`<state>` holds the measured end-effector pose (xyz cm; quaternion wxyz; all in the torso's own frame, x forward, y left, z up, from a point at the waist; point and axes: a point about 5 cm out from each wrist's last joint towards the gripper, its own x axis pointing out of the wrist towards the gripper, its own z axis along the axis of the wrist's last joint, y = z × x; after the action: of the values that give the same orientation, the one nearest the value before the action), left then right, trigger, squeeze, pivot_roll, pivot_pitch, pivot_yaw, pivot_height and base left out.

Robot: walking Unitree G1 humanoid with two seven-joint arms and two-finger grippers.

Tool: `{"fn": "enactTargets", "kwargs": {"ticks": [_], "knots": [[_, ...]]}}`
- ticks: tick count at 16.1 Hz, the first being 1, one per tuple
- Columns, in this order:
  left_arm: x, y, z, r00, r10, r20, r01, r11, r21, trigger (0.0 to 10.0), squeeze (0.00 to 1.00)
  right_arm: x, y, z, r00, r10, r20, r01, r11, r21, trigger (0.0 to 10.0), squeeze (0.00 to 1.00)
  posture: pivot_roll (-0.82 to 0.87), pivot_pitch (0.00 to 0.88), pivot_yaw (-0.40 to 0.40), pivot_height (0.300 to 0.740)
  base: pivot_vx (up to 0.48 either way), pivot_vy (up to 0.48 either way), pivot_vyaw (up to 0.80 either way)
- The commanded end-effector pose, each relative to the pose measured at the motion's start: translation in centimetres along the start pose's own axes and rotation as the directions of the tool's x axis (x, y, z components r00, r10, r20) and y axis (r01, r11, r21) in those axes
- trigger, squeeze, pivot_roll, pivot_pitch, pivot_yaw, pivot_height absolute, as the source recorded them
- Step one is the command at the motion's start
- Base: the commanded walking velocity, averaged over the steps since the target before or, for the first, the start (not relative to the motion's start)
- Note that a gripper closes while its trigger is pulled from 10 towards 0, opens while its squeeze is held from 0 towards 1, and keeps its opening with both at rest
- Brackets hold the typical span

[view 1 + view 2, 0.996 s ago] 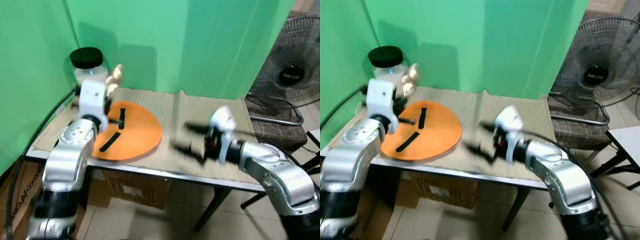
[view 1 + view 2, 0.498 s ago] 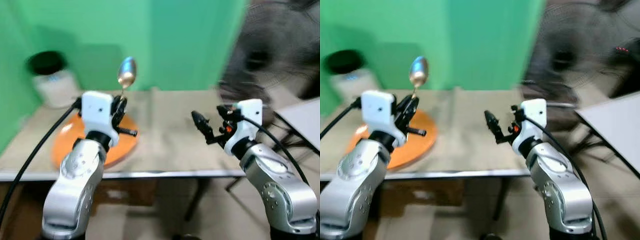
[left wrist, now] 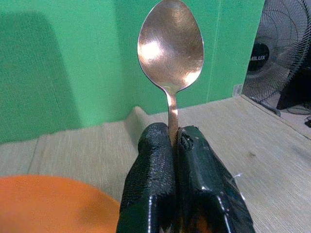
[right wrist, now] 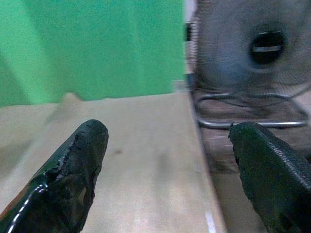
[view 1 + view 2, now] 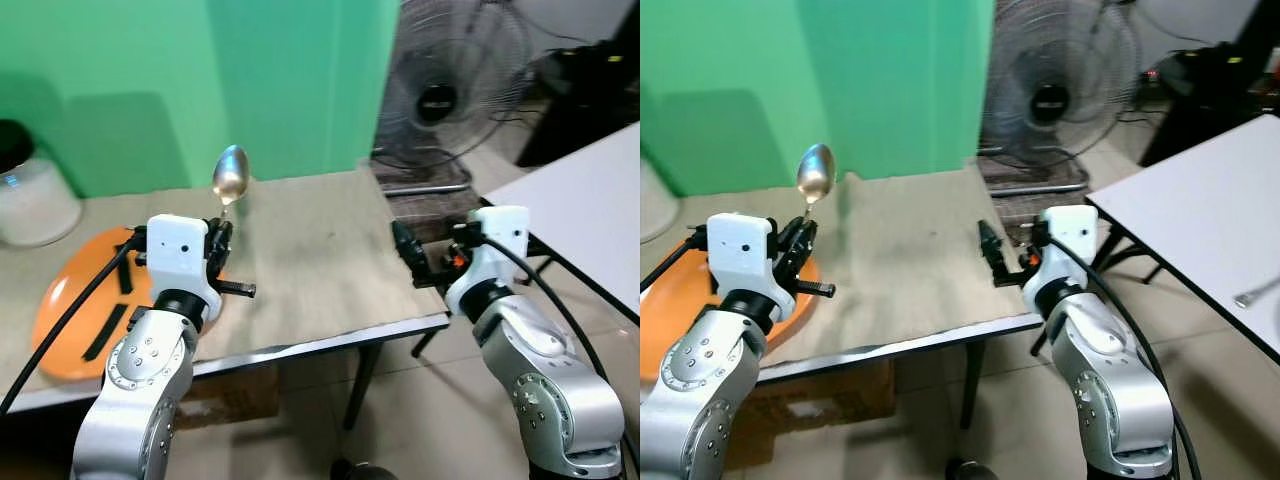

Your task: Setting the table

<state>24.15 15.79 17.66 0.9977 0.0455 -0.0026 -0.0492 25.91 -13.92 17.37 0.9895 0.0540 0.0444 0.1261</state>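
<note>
— Two grippers up over the desk (image 5: 320,260)?
— Yes. Left gripper (image 3: 175,141) at nine o'clock, jaws pinched tight on the handle of a spoon (image 3: 170,46), bowl pointing straight up, above the orange plate (image 5: 70,320) edge.
— And the right gripper (image 4: 167,160)?
— At three o'clock by the desk's end, jaws spread wide, holding nothing.
— Anything behind?
— Standing fan (image 5: 455,90) at one o'clock, white jar (image 5: 30,200) at ten.

Spoon (image 3: 169,57) handle hidden between jaws; jar (image 5: 28,195) cut by frame edge; fan (image 4: 257,53) blurred.
</note>
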Motion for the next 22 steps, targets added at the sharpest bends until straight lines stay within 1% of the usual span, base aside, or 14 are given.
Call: {"fn": "enactTargets", "kwargs": {"ticks": [1,3,5,8,10,11,16,22], "knots": [[-0.1,0.4,0.5,0.999,0.018,0.029,-0.018,1.000,0.023,10.0,0.00,0.0,-0.3,0.1,1.000,-0.021,0.007,0.021,1.000,-0.022,10.0,0.00,-0.06,0.003,-0.017,0.740,0.000,0.000,-0.80],[-0.2,0.3,0.5,0.999,0.005,0.035,-0.006,0.999,0.043,10.0,0.00,-0.3,-0.3,-0.3,1.000,-0.020,-0.014,0.020,0.999,-0.038,10.0,0.00,-0.06,0.006,-0.011,0.740,0.000,0.000,-0.80],[-0.3,0.2,0.4,0.999,0.004,0.035,-0.005,0.999,0.042,10.0,0.00,-0.9,-0.3,-0.6,0.999,-0.003,-0.047,0.002,1.000,-0.015,10.0,0.00,-0.06,0.007,-0.006,0.740,0.000,0.000,-0.80],[-0.2,0.1,0.4,0.999,-0.002,0.035,0.001,0.999,0.041,10.0,0.00,-1.9,-0.6,-1.0,0.997,0.024,-0.078,-0.029,0.998,-0.059,10.0,0.00,-0.07,0.008,-0.002,0.740,0.000,-0.390,-0.80],[-0.2,0.3,0.4,0.999,0.014,0.034,-0.015,0.999,0.033,10.0,0.00,-1.5,-0.8,-0.7,0.998,-0.011,-0.061,0.008,0.999,-0.043,10.0,0.00,-0.07,0.010,-0.002,0.740,0.000,-0.401,-0.80],[-0.3,0.4,0.2,0.999,0.027,0.031,-0.028,0.999,0.024,10.0,0.00,-0.9,-0.6,-0.3,0.999,-0.034,-0.039,0.034,0.999,-0.015,10.0,0.00,-0.07,0.010,-0.002,0.740,0.000,-0.401,-0.80],[-0.2,0.6,0.3,0.999,0.034,0.039,-0.035,0.999,0.025,10.0,0.00,-1.1,0.1,-0.2,0.998,-0.049,-0.028,0.049,0.999,-0.002,10.0,0.00,-0.07,0.015,-0.006,0.740,0.000,-0.403,-0.80],[0.5,-0.1,0.8,0.998,-0.015,0.058,0.012,0.999,0.043,10.0,0.00,-1.3,-0.2,-0.1,0.996,-0.091,-0.017,0.091,0.996,0.002,10.0,0.00,-0.08,0.018,0.008,0.740,0.000,-0.401,-0.80]]}}
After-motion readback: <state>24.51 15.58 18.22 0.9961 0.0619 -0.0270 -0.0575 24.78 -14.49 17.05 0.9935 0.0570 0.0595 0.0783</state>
